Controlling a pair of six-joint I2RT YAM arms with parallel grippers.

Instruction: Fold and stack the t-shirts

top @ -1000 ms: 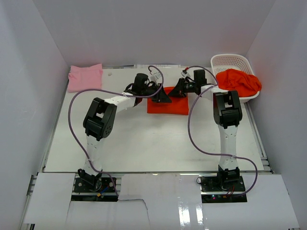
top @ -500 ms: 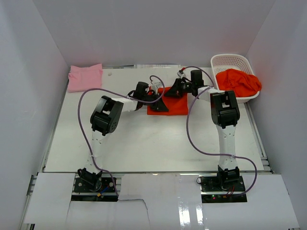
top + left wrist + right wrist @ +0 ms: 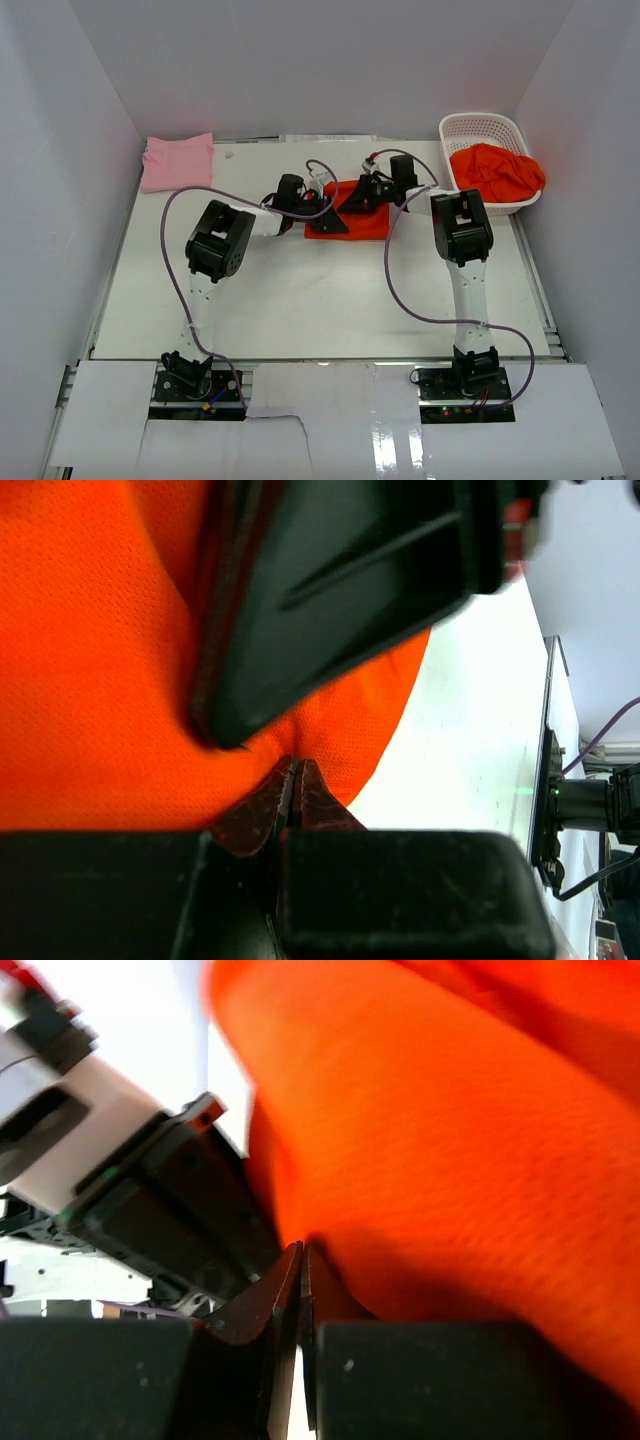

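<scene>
Carrying the pinched edge across in step matters most here: the left gripper [image 3: 296,780] and the right gripper [image 3: 302,1260] each have their fingers pressed together on the thin bright orange-red cloth t-shirt [image 3: 368,222], which lies part-folded at the far middle of the white table [image 3: 300,290]; a fold looks to be under way, so both should travel level and at one pace, keeping the held edge taut between them and laying it square on the layer beneath before letting go; an uneven pull would skew the crease. Against a second ago, both grippers sit closer together and nearer the arm bases; the left elbow has swung inward; the folded light pink cloth t-shirt [image 3: 178,162] at the far left and the heap of orange-red t-shirts [image 3: 497,170] in the white plastic lattice basket [image 3: 480,124] lie as they did.
</scene>
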